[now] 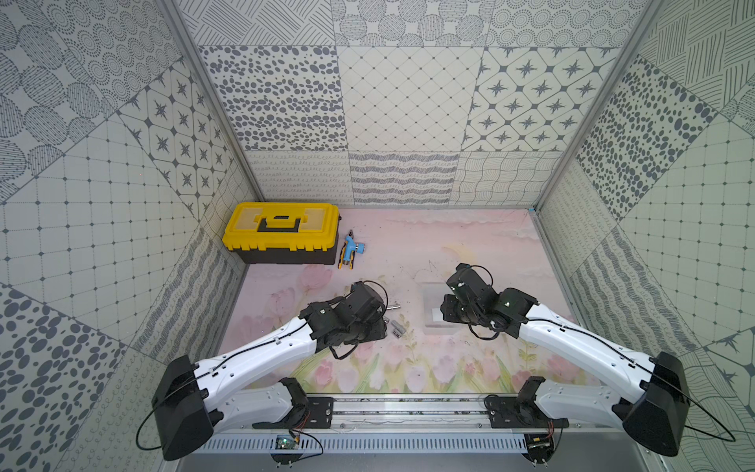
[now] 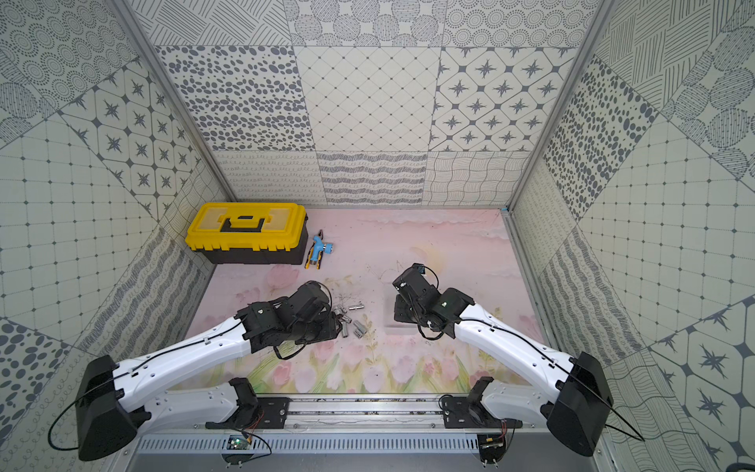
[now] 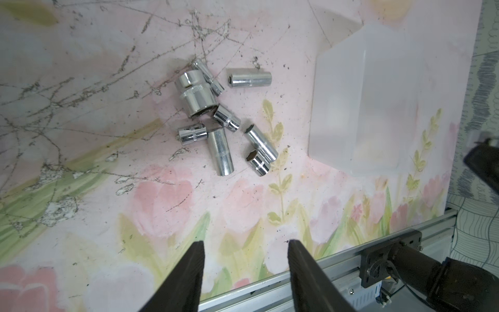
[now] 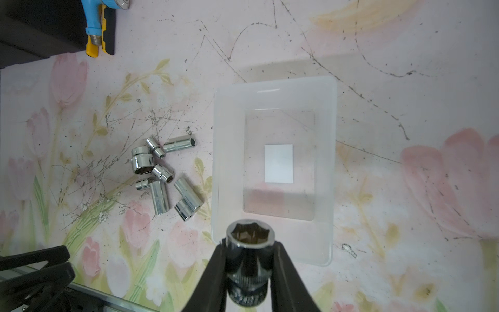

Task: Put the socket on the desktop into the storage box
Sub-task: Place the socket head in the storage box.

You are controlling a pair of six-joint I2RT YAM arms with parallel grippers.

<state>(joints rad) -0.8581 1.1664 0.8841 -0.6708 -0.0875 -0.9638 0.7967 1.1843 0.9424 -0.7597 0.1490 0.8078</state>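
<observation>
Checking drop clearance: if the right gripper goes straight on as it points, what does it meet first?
Likely the storage box, near its rim; the right gripper, shut on a large socket, points down at it. Depth unclear.

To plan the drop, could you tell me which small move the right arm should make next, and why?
The right jaws clamp a large chrome hex socket by one rim of the empty clear frosted plastic tray, so probably ease it over the tray's middle.

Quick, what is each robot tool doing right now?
Left tool: open, empty.
Right tool: closed on a big socket.
</observation>
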